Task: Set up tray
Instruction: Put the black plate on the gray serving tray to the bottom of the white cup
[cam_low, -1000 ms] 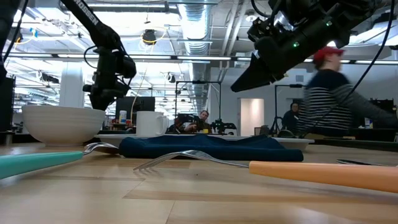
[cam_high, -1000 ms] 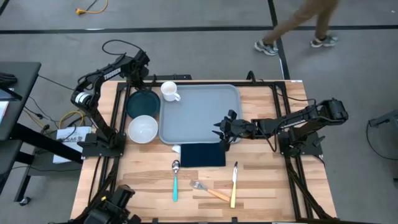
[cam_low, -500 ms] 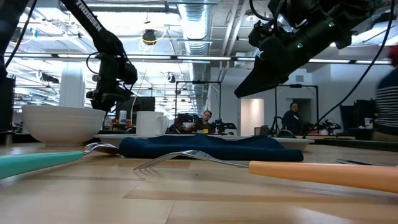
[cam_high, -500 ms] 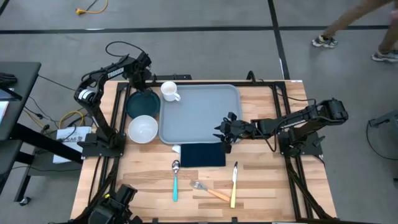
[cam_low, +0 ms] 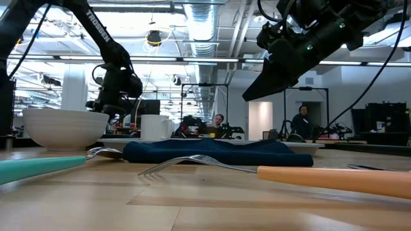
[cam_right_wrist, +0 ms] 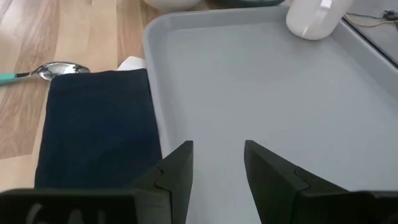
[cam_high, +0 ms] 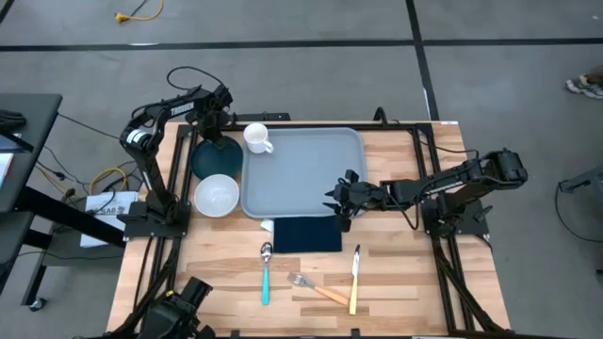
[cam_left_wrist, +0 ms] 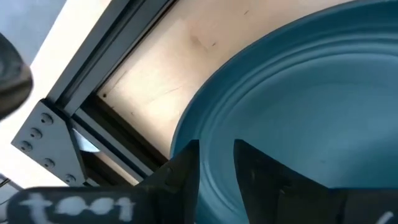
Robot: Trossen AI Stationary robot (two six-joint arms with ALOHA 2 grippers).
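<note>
Light grey-blue tray (cam_high: 301, 174) lying mid-table, mug (cam_high: 257, 139) at far left corner. Right gripper (cam_high: 337, 199) being held low over tray's near right corner, fingers (cam_right_wrist: 177, 171) parted, nothing held. Left gripper (cam_high: 215, 121) being angled down at teal plate (cam_high: 216, 155) far edge, fingers straddling rim, grip unclear.

Tray (cam_high: 303, 169) looks like smooth matte plastic, grey-blue. Table (cam_high: 405, 282) is pale wood with visible grain. Napkin (cam_right_wrist: 93, 124) is dark cloth, soft-looking. Teal plate (cam_left_wrist: 298, 106) has a slight sheen, maybe glazed ceramic, hard to say.
</note>
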